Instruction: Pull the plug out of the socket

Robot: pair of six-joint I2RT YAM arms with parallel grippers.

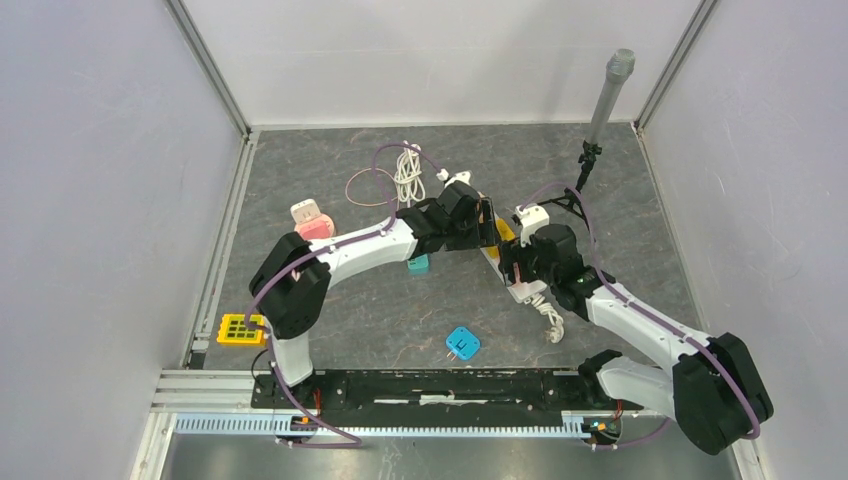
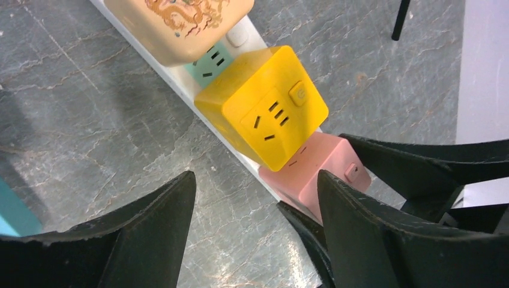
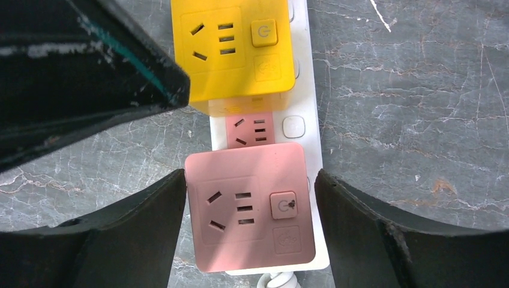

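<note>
A white power strip point(image 3: 303, 129) lies on the grey table and carries a cream plug cube point(image 2: 180, 27), a yellow plug cube point(image 2: 264, 108) and a pink plug cube point(image 3: 249, 207). My right gripper point(image 3: 251, 180) stands open around the pink cube. Its left finger point(image 3: 150, 222) touches the cube's side, while its right finger point(image 3: 360, 228) is a small gap away. My left gripper point(image 2: 257, 180) is open over the strip, with its right finger point(image 2: 360, 222) in front of the pink cube point(image 2: 324, 174). From above, both grippers point(image 1: 487, 225) point(image 1: 510, 262) meet at the strip.
The strip's white cord point(image 1: 550, 325) trails toward the near edge. A blue adapter point(image 1: 462, 343), a teal piece point(image 1: 418, 264), a pink cube point(image 1: 312, 222), a yellow grid block point(image 1: 240, 328) and a coiled white cable point(image 1: 408, 175) lie around. A grey tube on a stand point(image 1: 608, 95) rises at back right.
</note>
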